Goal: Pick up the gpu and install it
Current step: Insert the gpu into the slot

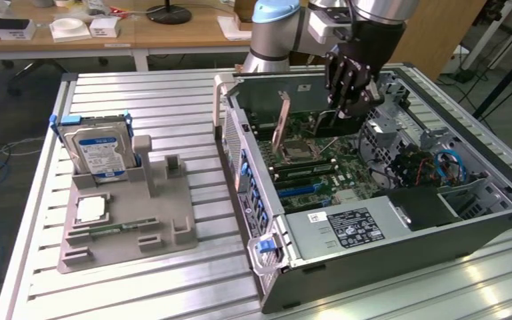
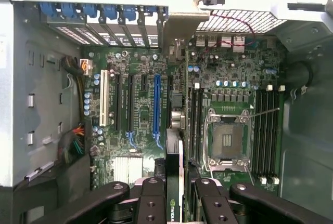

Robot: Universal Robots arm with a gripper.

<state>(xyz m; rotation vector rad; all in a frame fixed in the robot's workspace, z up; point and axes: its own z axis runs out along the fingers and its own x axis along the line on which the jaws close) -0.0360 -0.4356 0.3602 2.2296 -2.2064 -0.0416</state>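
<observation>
The gpu (image 2: 174,156), a thin dark card, stands upright on edge across the middle of the motherboard (image 2: 140,109), its pale metal bracket (image 2: 179,26) at the board's rear edge.

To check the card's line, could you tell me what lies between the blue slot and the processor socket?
In the wrist view, the gpu, gripped edge-on by the gripper, hangs between the blue slot and the processor socket, alongside two black slots.
</observation>
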